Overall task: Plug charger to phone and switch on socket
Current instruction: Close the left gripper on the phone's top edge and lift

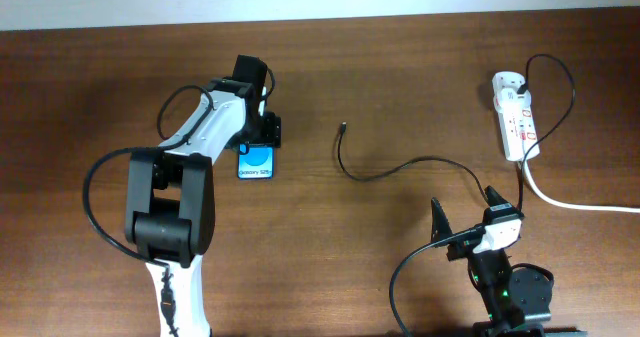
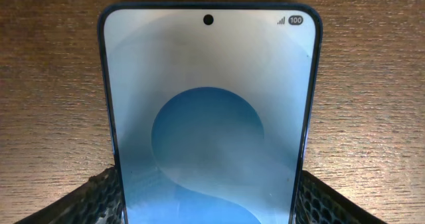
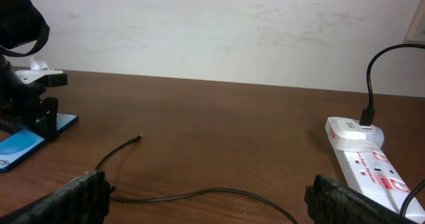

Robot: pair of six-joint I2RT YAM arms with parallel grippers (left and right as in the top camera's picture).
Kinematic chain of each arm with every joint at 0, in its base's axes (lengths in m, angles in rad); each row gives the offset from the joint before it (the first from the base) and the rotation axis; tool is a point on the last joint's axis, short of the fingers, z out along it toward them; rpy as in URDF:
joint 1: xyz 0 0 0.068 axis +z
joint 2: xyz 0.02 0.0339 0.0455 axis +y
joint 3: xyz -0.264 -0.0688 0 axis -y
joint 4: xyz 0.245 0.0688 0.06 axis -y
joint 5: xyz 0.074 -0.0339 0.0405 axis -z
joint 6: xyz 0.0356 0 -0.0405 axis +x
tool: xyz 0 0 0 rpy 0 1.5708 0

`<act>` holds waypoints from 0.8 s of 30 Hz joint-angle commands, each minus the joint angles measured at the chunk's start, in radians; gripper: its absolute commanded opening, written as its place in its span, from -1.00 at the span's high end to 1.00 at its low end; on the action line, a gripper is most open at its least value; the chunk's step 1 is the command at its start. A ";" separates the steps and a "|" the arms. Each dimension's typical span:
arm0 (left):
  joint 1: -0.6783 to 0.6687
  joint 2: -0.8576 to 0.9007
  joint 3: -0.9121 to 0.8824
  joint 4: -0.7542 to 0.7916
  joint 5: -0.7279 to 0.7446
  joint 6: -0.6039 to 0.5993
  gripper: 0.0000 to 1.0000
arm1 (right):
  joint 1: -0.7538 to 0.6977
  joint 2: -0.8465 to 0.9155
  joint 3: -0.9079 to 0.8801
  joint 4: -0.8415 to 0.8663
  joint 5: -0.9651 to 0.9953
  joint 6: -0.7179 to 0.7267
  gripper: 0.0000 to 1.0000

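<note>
Left claw (image 2: 211, 204) grips phone (image 2: 209, 104); right claw (image 3: 212, 201) gapes wide, charger (image 1: 415, 160) unplugged between, socket (image 1: 517, 127) beyond.

Contents of the brown wooden tabletop (image 1: 400, 57), by count: one slim rectangular smartphone with a lit blue screen (image 1: 256, 164); one long thin black charger cable (image 1: 420, 159); one white elongated power strip (image 1: 517, 127); one thick white cord (image 1: 570, 203). Two white-and-black robot arms, the left arm (image 1: 205, 127) and the right arm (image 1: 495, 242). Two black two-fingered tools, the left tool (image 1: 260, 142) and the right tool (image 1: 466, 212).
</note>
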 commanded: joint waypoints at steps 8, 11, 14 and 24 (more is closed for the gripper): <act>0.002 0.013 0.174 -0.171 0.039 -0.010 -0.43 | 0.003 -0.007 -0.005 -0.005 -0.006 0.004 -0.97; 0.003 0.013 0.233 -0.214 0.087 -0.010 -0.10 | 0.003 -0.007 -0.005 -0.005 -0.006 0.004 -0.97; 0.003 0.013 0.251 -0.218 0.118 -0.020 1.00 | 0.003 -0.007 -0.005 -0.005 -0.006 0.004 -0.97; 0.004 0.000 0.285 -0.335 0.397 -0.145 1.00 | 0.003 -0.007 -0.005 -0.005 -0.006 0.004 -0.97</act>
